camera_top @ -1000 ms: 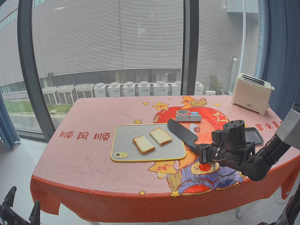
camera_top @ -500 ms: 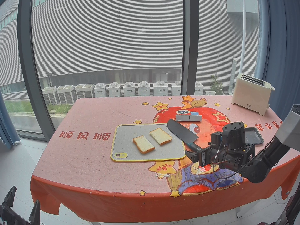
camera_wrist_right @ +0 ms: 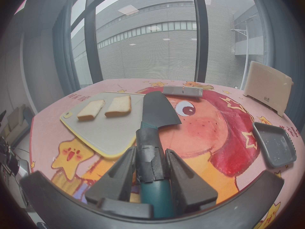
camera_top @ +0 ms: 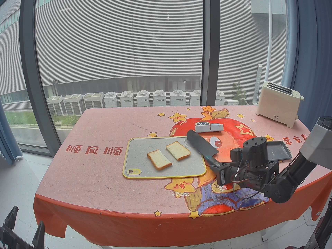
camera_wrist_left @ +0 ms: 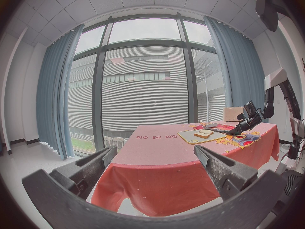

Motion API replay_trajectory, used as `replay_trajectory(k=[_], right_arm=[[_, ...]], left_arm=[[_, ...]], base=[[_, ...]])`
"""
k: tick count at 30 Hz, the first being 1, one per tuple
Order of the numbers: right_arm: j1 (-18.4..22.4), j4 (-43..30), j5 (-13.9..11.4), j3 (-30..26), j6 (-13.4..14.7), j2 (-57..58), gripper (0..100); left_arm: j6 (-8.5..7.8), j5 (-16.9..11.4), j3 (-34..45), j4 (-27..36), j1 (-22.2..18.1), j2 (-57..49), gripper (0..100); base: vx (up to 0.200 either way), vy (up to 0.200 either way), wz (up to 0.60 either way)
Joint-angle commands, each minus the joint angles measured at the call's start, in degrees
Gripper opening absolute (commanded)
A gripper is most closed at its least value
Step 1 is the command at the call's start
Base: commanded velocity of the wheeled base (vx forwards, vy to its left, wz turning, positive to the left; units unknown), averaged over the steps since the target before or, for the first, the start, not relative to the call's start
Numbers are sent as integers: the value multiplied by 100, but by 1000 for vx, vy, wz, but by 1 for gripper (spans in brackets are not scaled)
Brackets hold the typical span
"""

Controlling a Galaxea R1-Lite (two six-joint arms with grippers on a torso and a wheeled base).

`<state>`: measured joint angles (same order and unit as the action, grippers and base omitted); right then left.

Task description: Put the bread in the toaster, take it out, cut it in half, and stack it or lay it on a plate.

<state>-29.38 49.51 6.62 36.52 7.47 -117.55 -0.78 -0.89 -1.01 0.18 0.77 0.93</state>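
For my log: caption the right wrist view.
Right gripper shut on teal-handled black knife; two bread pieces lie on yellow-rimmed grey cutting board.

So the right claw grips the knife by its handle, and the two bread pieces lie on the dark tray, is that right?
Not quite. The right claw does grip the knife by its handle, but the two bread pieces lie on the cutting board, as the head view shows.

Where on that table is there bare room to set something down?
The pink tablecloth left of the grey yellow-rimmed cutting board lies bare. Crowded on the right: black knife in the right gripper, dark tray, cream toaster.
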Motion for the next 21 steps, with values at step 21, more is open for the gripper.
replay_trajectory(k=[21], right_arm=[[55,1465,-425,-84,1318,171,0]], left_arm=[[-1,1,84,-1,2,-22,100]], base=[[0,0,0]])
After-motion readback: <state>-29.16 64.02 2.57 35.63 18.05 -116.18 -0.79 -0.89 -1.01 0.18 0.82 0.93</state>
